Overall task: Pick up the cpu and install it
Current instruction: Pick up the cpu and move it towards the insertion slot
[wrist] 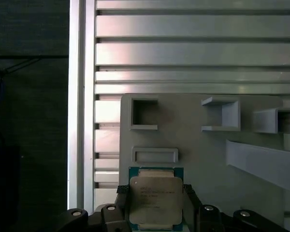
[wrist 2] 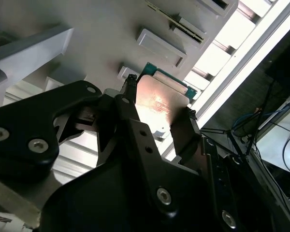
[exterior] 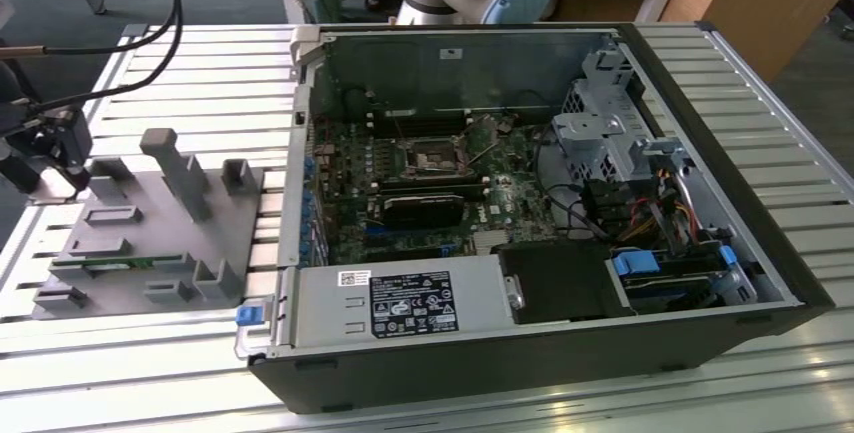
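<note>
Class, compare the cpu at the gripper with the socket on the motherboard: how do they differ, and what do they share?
The cpu sits in the gripper at the grey tray, outside the computer case; the socket lies on the motherboard inside it. The cpu shows a bright silvery top with a green rim; the socket looks dark within a metal frame. Both are roughly square.
</note>
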Tool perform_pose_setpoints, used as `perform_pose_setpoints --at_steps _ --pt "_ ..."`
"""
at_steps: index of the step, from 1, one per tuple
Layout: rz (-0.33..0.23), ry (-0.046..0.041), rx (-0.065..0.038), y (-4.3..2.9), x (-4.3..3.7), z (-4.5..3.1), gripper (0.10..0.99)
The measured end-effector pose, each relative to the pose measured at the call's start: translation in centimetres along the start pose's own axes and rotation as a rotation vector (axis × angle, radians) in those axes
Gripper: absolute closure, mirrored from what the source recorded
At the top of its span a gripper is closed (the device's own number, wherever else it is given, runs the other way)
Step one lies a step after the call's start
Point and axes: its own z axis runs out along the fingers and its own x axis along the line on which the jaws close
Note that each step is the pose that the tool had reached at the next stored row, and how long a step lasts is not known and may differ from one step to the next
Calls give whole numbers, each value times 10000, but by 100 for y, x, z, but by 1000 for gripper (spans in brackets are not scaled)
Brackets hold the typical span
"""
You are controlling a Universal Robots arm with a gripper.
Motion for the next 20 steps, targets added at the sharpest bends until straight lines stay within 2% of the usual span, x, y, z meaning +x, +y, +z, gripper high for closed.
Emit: perform_pose_setpoints --at_steps 8,20 --pt "0 -1 -5 3 0 -76 553" --pt "0 0 -7 11 1 -236 553"
